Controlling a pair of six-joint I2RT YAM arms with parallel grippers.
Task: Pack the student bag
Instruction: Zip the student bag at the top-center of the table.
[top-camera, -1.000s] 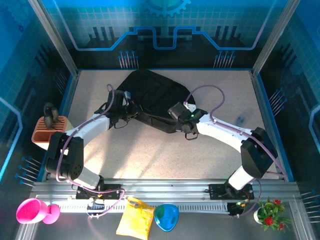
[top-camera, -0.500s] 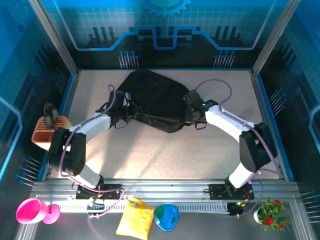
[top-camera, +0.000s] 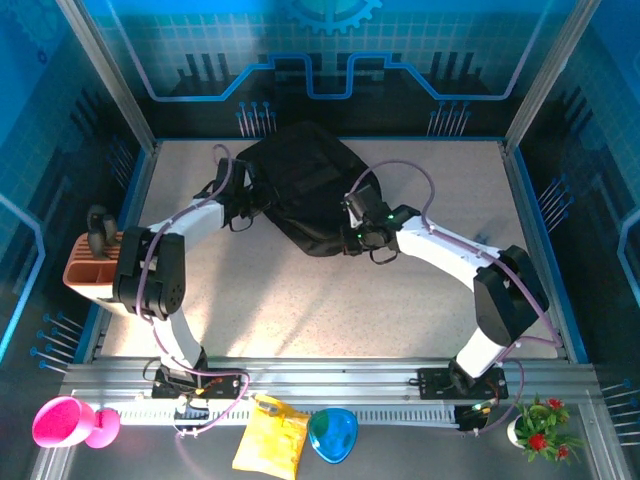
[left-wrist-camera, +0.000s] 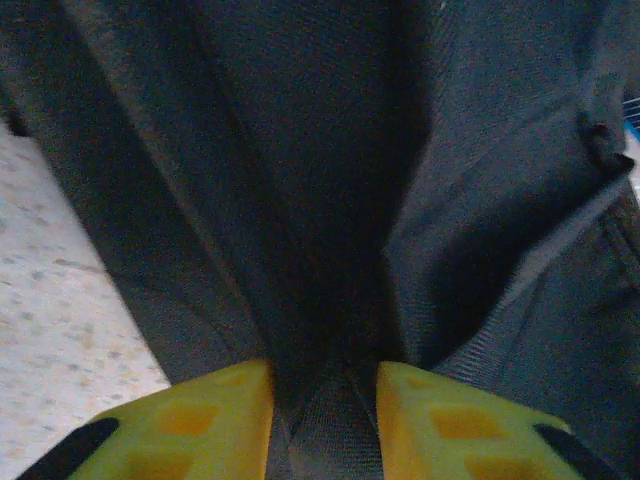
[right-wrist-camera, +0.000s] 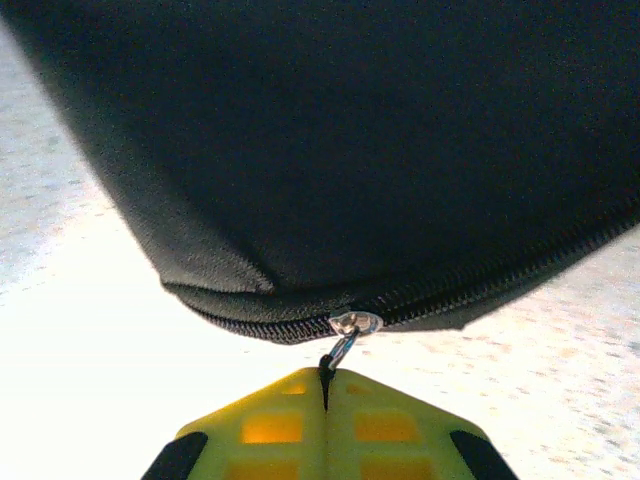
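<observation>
Right gripper (right-wrist-camera: 325, 380) leftward — jaws tight on zip-pull (right-wrist-camera: 347, 338)

student bag (top-camera: 305, 185): matt black woven cloth, slightly rough weave. zip pull (right-wrist-camera: 355, 323): shiny metal. fingers (right-wrist-camera: 270, 425): smooth yellow plastic, slight sheen. surface (top-camera: 400, 310): matt, speckled, stone-like finish.

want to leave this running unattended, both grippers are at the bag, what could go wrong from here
1. The right gripper is shut on just the thin cord of the zipper pull. It could slip free, or an off-line tug might jam the slider.
2. The left gripper is partly open over the student bag, pinching nothing. If that slips, the soft bag may slide over the table instead of the zip moving.
</observation>
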